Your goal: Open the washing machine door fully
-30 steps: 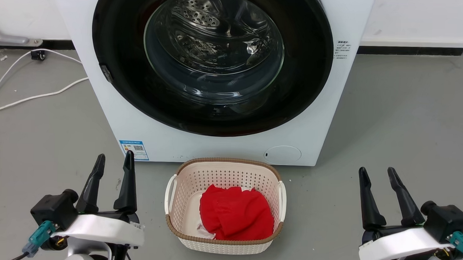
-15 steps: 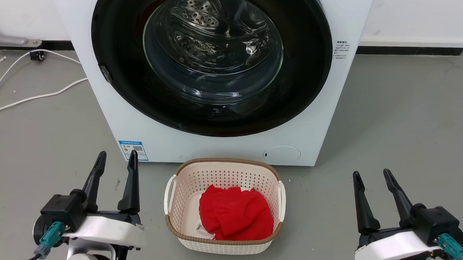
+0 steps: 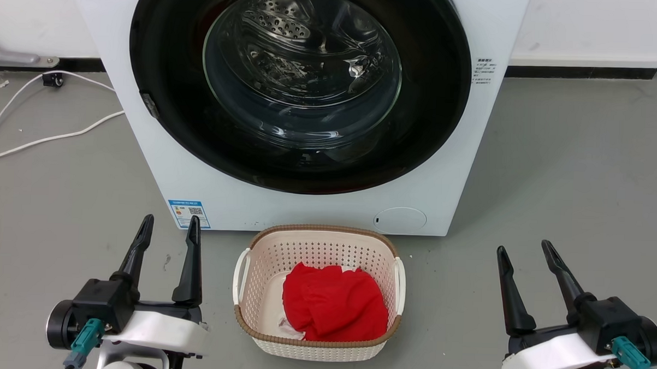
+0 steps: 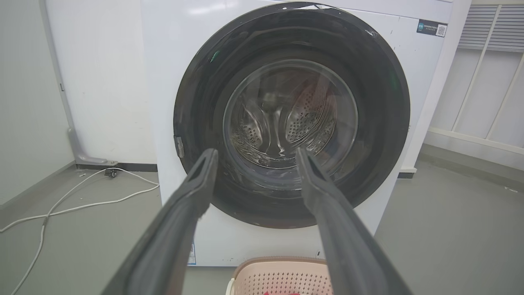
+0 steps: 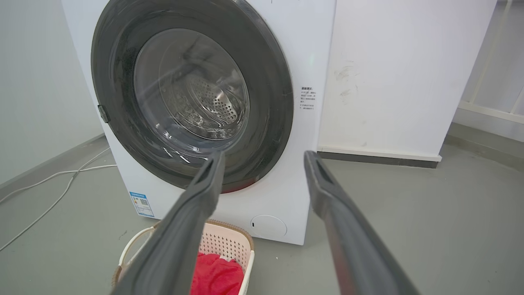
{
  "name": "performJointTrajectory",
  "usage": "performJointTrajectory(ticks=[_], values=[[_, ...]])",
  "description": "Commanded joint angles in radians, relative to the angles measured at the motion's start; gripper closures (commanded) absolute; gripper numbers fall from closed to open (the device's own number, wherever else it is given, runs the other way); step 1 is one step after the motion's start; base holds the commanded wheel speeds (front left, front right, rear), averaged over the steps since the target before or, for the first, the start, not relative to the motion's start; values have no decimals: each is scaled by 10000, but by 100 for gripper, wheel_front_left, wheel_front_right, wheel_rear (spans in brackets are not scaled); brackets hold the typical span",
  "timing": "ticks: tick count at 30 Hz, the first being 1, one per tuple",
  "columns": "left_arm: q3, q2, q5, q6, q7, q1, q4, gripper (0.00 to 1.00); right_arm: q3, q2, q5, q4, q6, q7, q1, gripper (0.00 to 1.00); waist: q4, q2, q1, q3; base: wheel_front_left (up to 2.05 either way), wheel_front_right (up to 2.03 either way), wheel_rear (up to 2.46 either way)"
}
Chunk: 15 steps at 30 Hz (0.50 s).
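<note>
The white washing machine [image 3: 165, 162] [image 4: 163, 61] [image 5: 311, 53] stands ahead on the floor. Its round glossy black washing machine door [image 3: 169, 64] [image 4: 380, 123] [image 5: 270, 94] lies flat against the front, shut, with the steel drum visible through the glass bowl. A small latch tab [image 3: 150, 104] sits on the door's left rim. My left gripper [image 3: 170, 226] [image 4: 254, 157] hovers open at the lower left, well short of the machine. My right gripper [image 3: 524, 250] [image 5: 264, 157] hovers open at the lower right, empty too.
A cream perforated laundry basket [image 3: 255, 253] [image 5: 229, 241] holding a red cloth [image 3: 332, 305] stands on the floor right before the machine, between my grippers. White cables [image 3: 46, 136] trail over the grey floor at the left. A white wall rises behind.
Both grippers have turned a little about their wrists. The door and basket have not moved.
</note>
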Motion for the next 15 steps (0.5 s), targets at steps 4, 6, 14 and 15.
performJointTrajectory(ticks=[4, 6, 14, 15], values=[[2, -28, 332, -17, -153, 127, 12, 0, -30, 37, -204, -11, -3, -130, 79, 0, -2, 0, 0, -4, 0, 0, 0], [5, -42, 423, -20, -180, 147, 21, 0, -35, 38, -291, 26, -3, -161, 90, 0, -2, 0, 0, 0, 0, 0, 0], [50, -98, 849, -27, -315, 175, 71, 0, 51, 47, -541, 107, -3, -294, 49, 0, -1, 0, 0, 8, 0, 0, 0], [60, -105, 850, -28, -326, 170, 86, 0, 58, 48, -521, 124, -3, -287, 44, 0, -1, 0, 0, 8, 0, 0, 0]])
